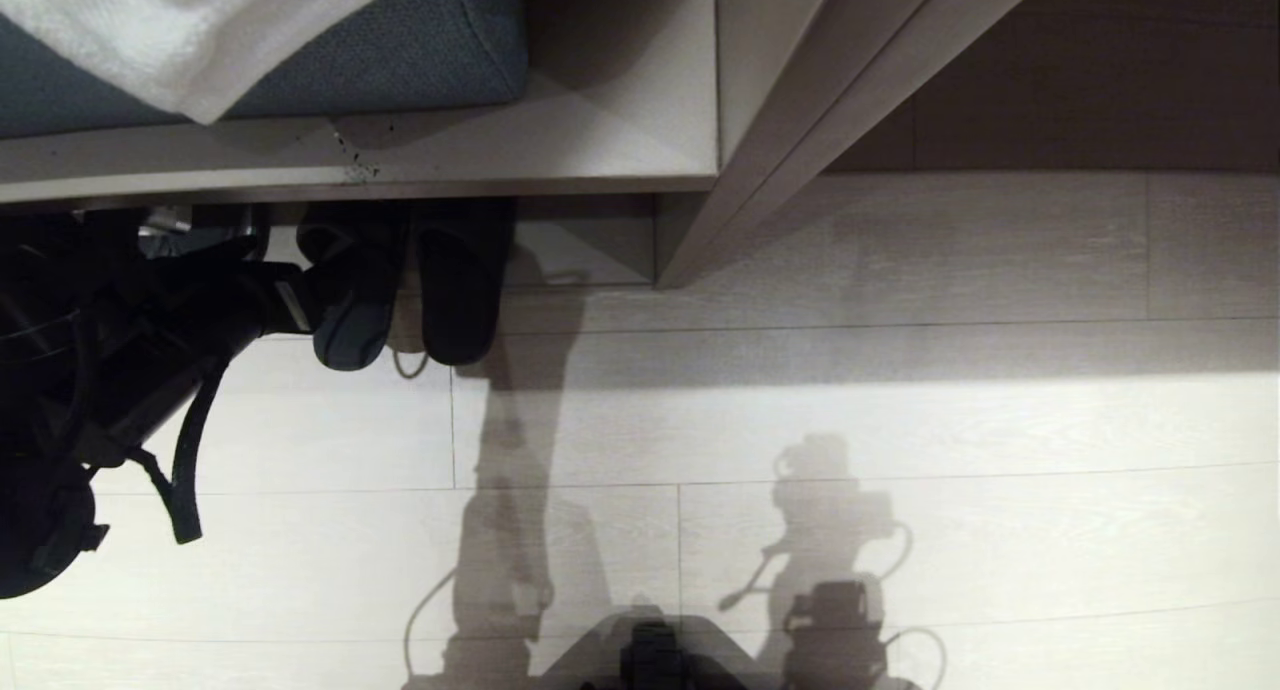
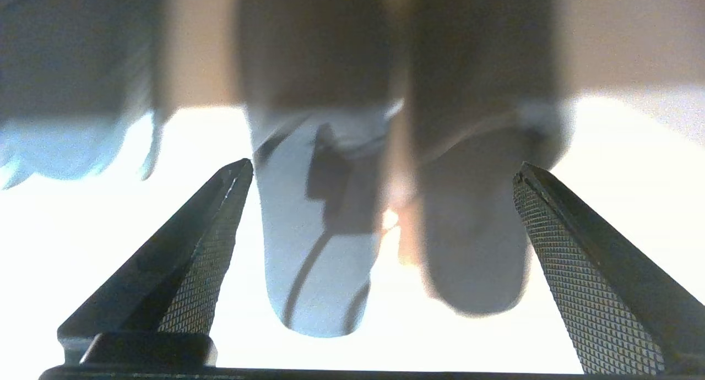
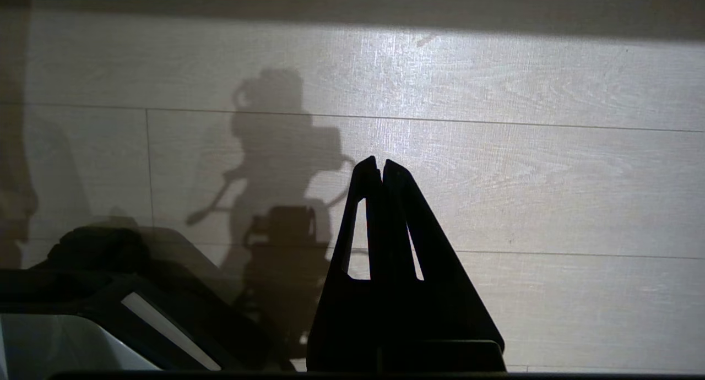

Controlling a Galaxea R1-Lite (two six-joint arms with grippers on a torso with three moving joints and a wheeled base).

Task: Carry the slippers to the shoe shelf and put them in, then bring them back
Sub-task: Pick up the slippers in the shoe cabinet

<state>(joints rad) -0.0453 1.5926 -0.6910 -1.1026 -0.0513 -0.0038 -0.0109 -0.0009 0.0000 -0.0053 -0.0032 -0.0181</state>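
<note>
Judging from the layout: shelving leg looks done, return leg not begun. Slippers (image 1: 420,285) side by side, toes tucked in shoe shelf (image 1: 585,240) under the blue-cushioned bench, heels out over the floor (image 1: 850,420). Left gripper (image 2: 383,173) tilted steeply down, facing the heels, jaws spread wide, framing the pair, holding nothing. Right gripper (image 3: 381,168) parked over floor, jaws pressed together. Remaining, likely: regrasp, carry back.

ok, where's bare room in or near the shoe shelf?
Free: shoe shelf floor right of the slippers, up to its side wall, and the floorboards in front. Crowded: shelf's left part, where the open left pincer faces the slippers.
</note>
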